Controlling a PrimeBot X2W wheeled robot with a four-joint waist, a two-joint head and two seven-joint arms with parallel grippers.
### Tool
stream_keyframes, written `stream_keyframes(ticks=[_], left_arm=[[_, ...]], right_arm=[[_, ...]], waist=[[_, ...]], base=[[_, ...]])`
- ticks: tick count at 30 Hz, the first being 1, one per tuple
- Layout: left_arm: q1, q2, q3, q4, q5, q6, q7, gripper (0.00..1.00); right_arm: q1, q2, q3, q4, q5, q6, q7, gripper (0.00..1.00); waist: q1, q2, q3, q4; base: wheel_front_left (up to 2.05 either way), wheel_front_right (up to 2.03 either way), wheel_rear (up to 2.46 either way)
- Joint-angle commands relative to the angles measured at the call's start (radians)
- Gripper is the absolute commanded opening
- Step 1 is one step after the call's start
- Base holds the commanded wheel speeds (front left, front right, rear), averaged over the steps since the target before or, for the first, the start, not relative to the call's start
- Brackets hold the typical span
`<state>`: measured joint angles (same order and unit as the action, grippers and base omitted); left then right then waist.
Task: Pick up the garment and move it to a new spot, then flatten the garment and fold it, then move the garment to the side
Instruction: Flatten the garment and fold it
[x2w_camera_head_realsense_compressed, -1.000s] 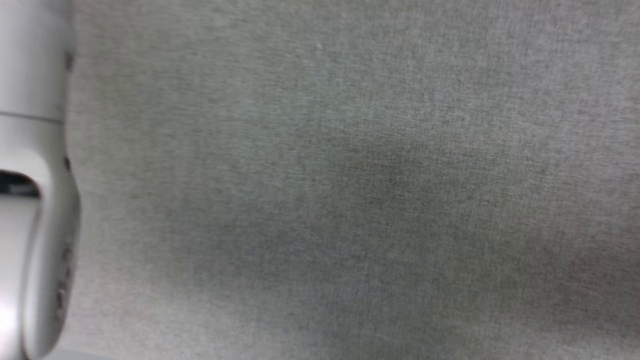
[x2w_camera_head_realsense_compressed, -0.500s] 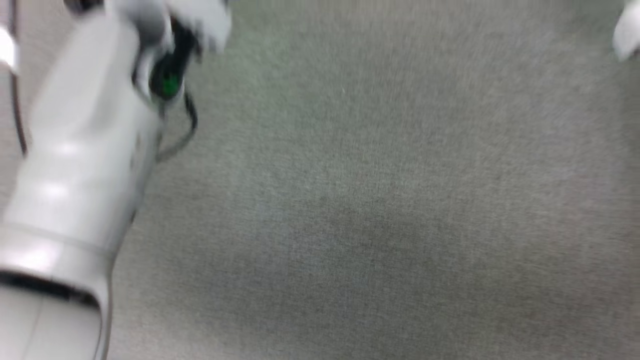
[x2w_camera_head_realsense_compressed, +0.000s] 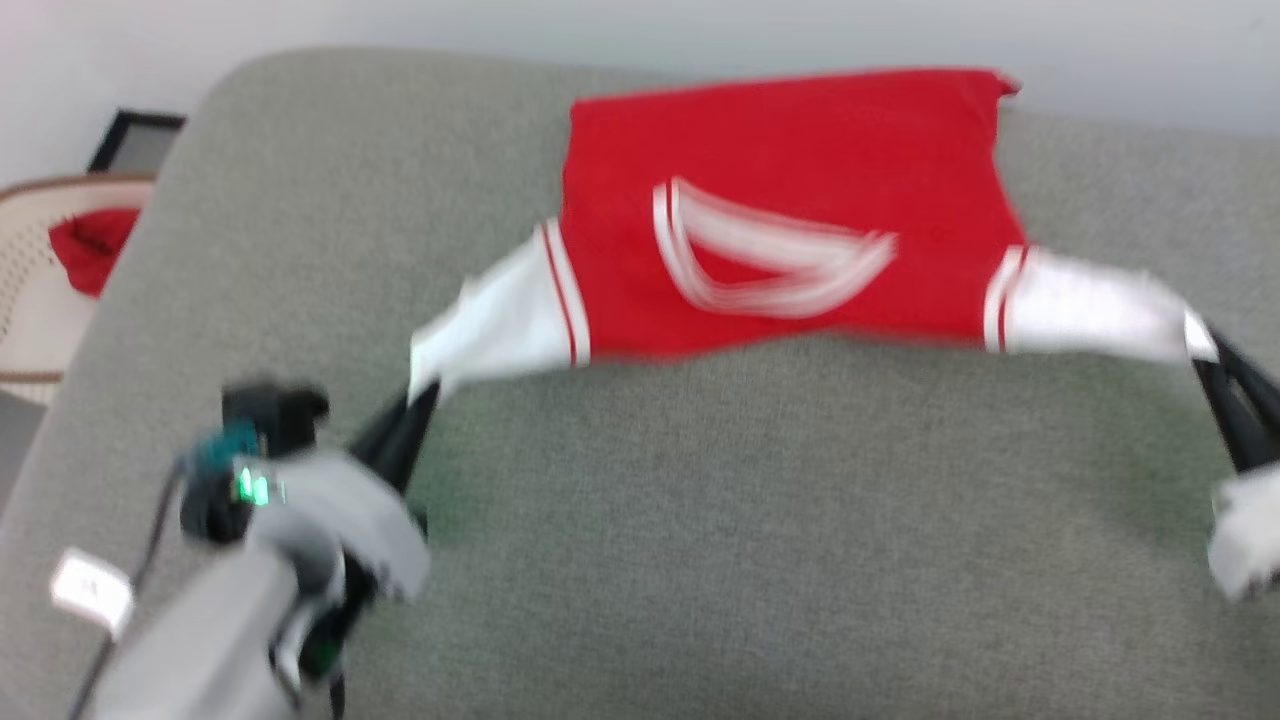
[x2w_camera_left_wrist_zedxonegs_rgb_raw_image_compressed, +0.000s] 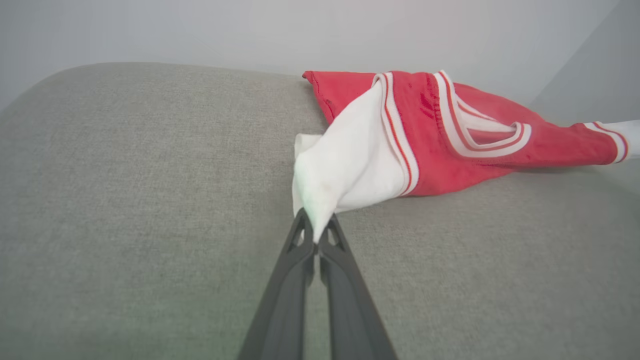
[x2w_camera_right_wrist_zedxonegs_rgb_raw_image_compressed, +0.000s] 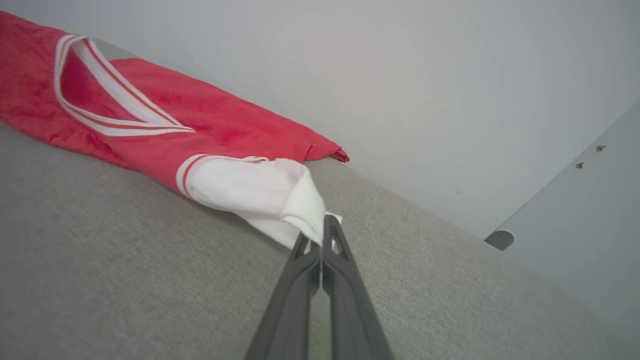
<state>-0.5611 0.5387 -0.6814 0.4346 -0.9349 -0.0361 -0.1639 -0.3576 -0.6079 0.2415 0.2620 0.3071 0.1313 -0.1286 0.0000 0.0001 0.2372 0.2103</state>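
The garment (x2w_camera_head_realsense_compressed: 790, 160) lies on the grey fabric-covered desk (x2w_camera_head_realsense_compressed: 700, 560), toward the desk's far edge and a little right of the desk's middle. Its hem runs along that far edge by the pale wall, and the white-and-red striped neck trim faces up. The red body is partly lifted off the desk, while both white sleeves are drawn out toward the desk's near side. The left pincer (x2w_camera_head_realsense_compressed: 420, 400) is over the near-left part of the desk, its dark fingers pressed together on the tip of the left sleeve. In the left wrist view that pincer (x2w_camera_left_wrist_zedxonegs_rgb_raw_image_compressed: 316, 235) pinches a bunched white corner of the garment (x2w_camera_left_wrist_zedxonegs_rgb_raw_image_compressed: 440, 165) just above the desk top. The right pincer (x2w_camera_head_realsense_compressed: 1205, 345) is at the desk's right side, clamped on the end of the other sleeve. The right wrist view shows this pincer (x2w_camera_right_wrist_zedxonegs_rgb_raw_image_compressed: 317, 235) with white cloth of the garment (x2w_camera_right_wrist_zedxonegs_rgb_raw_image_compressed: 225, 125) caught between its closed tips. Beyond the desk's left edge stands a pale woven basket (x2w_camera_head_realsense_compressed: 40, 200) holding a small red cloth (x2w_camera_head_realsense_compressed: 90, 245). The head view is blurred.
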Motion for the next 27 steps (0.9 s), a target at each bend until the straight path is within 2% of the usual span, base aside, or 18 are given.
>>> stream_keyframes(ticks=[1, 8, 11, 12, 17, 21, 27], left_arm=[[0.051, 0.01, -0.005, -0.033, 0.001, 0.024, -0.009, 0.0], [0.287, 0.068, 0.005, -0.169, 0.013, 0.148, -0.067, 0.0], [0.379, 0.069, 0.009, -0.205, 0.001, 0.186, -0.079, 0.0], [0.379, 0.069, 0.009, -0.205, 0.001, 0.186, -0.079, 0.0], [0.485, 0.078, 0.008, -0.237, 0.011, 0.243, -0.088, 0.0], [0.53, 0.068, 0.014, -0.232, -0.001, 0.262, -0.091, 0.0], [0.563, 0.057, 0.002, -0.192, -0.001, 0.294, -0.084, 0.0]], right_arm=[[0.058, -0.001, -0.023, -0.034, -0.014, -0.001, 0.005, 0.0], [0.322, 0.0, -0.095, -0.178, -0.091, -0.001, 0.005, 0.0], [0.427, 0.034, -0.149, -0.208, -0.092, -0.001, -0.001, 0.0], [0.427, 0.034, -0.149, -0.208, -0.092, -0.001, -0.001, 0.0], [0.57, 0.078, -0.197, -0.253, -0.11, -0.001, 0.022, 0.0], [0.63, 0.102, -0.217, -0.263, -0.101, -0.001, 0.032, 0.0], [0.685, 0.104, -0.213, -0.249, -0.094, -0.001, 0.045, 0.0]], waist=[[0.0, -0.0001, -0.067, -0.009], [0.0, -0.0001, -0.107, -0.025], [0.0, -0.0001, -0.119, -0.03], [0.0, -0.0001, -0.119, -0.03], [0.0, -0.0001, -0.127, -0.036], [0.0, -0.0001, -0.125, -0.041], [0.0, -0.0001, -0.119, -0.046]], base=[[0.0, 0.0, 0.0], [0.0, 0.0, 0.0], [0.0, 0.0, 0.0], [0.0, 0.0, 0.0], [0.0, 0.0, 0.0], [0.0, 0.0, 0.0], [0.0, 0.0, 0.0]])
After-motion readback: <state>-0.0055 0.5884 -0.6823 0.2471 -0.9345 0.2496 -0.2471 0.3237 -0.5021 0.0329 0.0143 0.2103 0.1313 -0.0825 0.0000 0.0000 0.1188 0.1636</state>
